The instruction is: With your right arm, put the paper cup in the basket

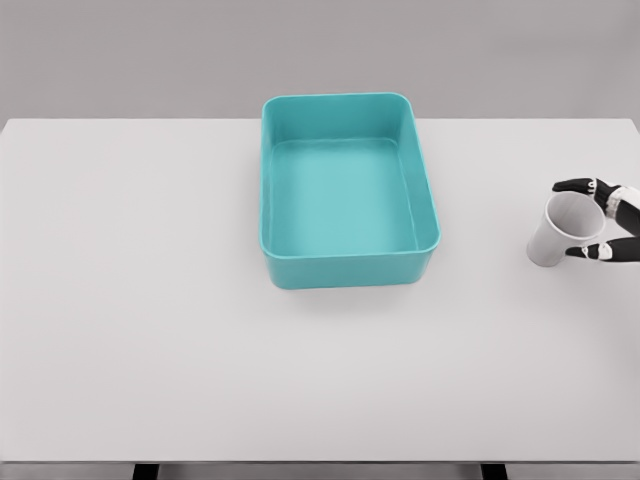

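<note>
White tabletop (150, 330) filled the foreground. Well left of the fingers, toward the middle, sat a teal basket (348, 260), open side up, nothing inside it. At the far right edge the right hand (608, 222) gripped the paper cup (562, 230): black fingertips (572, 186) curled over its rim from above, the thumb pressed below, and the cup tilted, mouth toward the palm.

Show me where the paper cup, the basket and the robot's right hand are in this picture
paper cup (556, 236): head view, on its white side wall.
basket (345, 270): head view, on its near teal outer wall.
right hand (602, 221): head view, midway between its fingers around the cup's rim.
</note>
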`<state>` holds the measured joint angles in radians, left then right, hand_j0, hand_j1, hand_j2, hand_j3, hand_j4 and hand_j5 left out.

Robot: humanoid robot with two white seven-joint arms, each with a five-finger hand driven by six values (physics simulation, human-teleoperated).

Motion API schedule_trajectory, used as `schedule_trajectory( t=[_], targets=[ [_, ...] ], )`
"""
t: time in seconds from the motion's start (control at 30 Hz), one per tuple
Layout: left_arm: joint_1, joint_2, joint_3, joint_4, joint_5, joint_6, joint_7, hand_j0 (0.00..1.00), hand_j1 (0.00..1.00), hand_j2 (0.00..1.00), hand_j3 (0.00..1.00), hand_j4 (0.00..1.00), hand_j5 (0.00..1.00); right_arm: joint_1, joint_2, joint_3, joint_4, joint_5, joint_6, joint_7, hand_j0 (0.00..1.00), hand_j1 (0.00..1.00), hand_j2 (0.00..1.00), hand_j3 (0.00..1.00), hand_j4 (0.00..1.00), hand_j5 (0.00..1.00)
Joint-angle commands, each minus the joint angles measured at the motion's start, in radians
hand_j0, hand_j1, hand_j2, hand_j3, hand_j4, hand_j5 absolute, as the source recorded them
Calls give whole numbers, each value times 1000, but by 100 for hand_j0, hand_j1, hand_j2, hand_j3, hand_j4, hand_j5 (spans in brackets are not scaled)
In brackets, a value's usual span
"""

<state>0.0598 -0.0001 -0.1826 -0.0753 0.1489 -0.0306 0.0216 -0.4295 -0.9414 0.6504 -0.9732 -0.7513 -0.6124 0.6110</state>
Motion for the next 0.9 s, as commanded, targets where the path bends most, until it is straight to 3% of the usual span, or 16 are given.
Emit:
schedule_trajectory(
  t=[0.0,0.2,0.3,0.43,0.87],
  targets=[
    [0,0,0,0,0,0,0,100,100,100,100,100,100,0,-4,-17,-2,-8,2,0,72,72,72,72,72,72],
    [0,0,0,0,0,0,0,100,100,100,100,100,100,0,-2,-75,-8,-14,2,0,72,72,72,72,72,72],
    [0,0,0,0,0,0,0,100,100,100,100,100,100,-3,9,-117,-55,-16,2,0,72,72,72,72,72,72],
    [0,0,0,0,0,0,0,100,100,100,100,100,100,-35,15,-117,-85,-16,2,0,72,72,72,72,72,72],
    [0,0,0,0,0,0,0,100,100,100,100,100,100,-143,131,-109,-120,-7,2,0,72,72,72,72,72,72]
  ],
)
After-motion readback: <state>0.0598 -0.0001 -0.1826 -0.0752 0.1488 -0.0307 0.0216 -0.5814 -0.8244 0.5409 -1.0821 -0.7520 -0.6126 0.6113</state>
